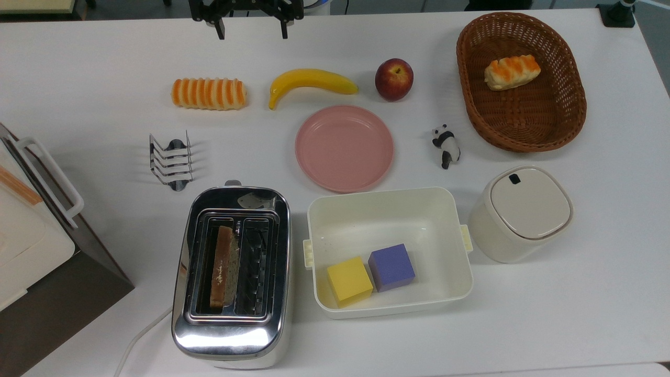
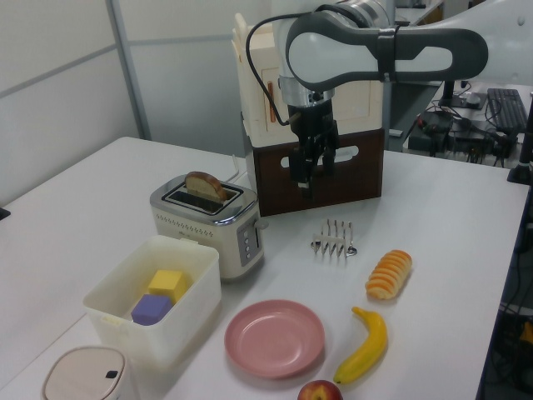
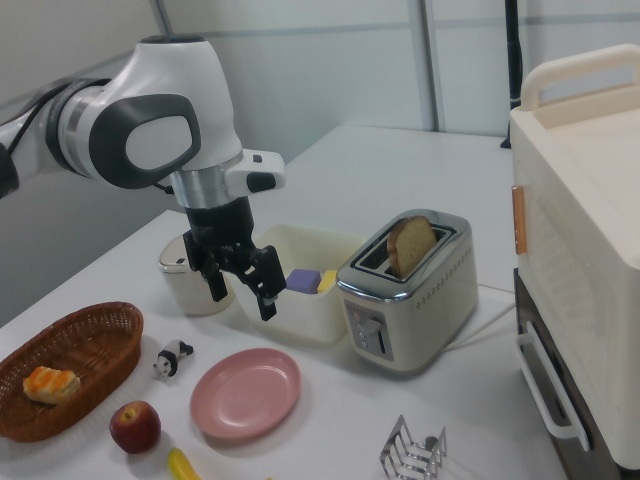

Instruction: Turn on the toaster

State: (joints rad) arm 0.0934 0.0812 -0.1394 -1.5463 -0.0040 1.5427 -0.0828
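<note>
The chrome two-slot toaster [image 1: 230,324] stands near the table's front edge in the top view, with a slice of bread [image 1: 224,264] upright in its left slot. Its small lever [image 1: 233,183] sticks out of the end that faces the toast rack, and a white cord [image 1: 137,337] leaves the other end. In the left view the toaster [image 2: 218,225] sits left of the arm; in the right view the toaster [image 3: 410,290] sits right of it. My gripper [image 1: 252,29] [image 2: 314,171] [image 3: 242,292] hangs open and empty above the table, well apart from the toaster.
A wire toast rack [image 1: 170,159], pink plate [image 1: 344,147], striped bread roll [image 1: 209,93], banana [image 1: 309,82] and apple [image 1: 393,79] lie beyond the toaster. A white bin [image 1: 387,209] with two blocks adjoins it. A lidded pot [image 1: 521,212], basket [image 1: 562,118], panda figure [image 1: 446,145] and boxy white appliance [image 1: 26,225] also stand here.
</note>
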